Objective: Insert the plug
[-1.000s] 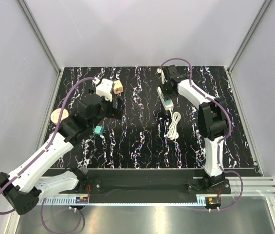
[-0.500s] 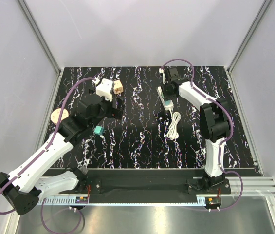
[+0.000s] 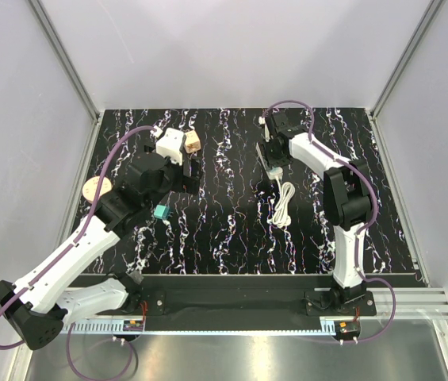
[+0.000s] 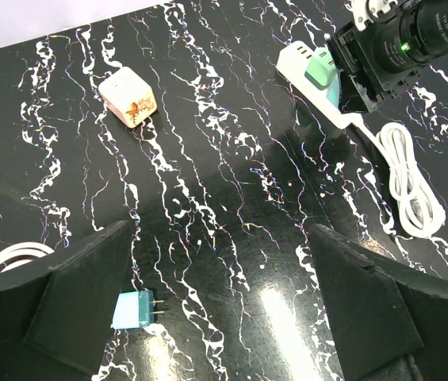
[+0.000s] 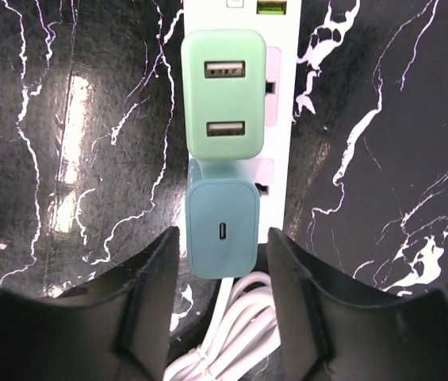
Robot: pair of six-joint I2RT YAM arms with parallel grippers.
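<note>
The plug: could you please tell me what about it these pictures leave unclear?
- Prongs and seating depth: the right wrist view faces the plug head-on, so its own body hides them.
- Top view: the plug is too small to make out beneath the right claw.
- Far end of the strip: cut off by the top edge of the right wrist view.

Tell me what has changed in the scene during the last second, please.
The right end effector slid along the power strip toward the coiled cord and now hides most of the strip from above. Its jaws stand open on either side of the darker teal plug; the light-green plug sits on the strip just beyond. The left end effector and the teal block stayed put.
</note>
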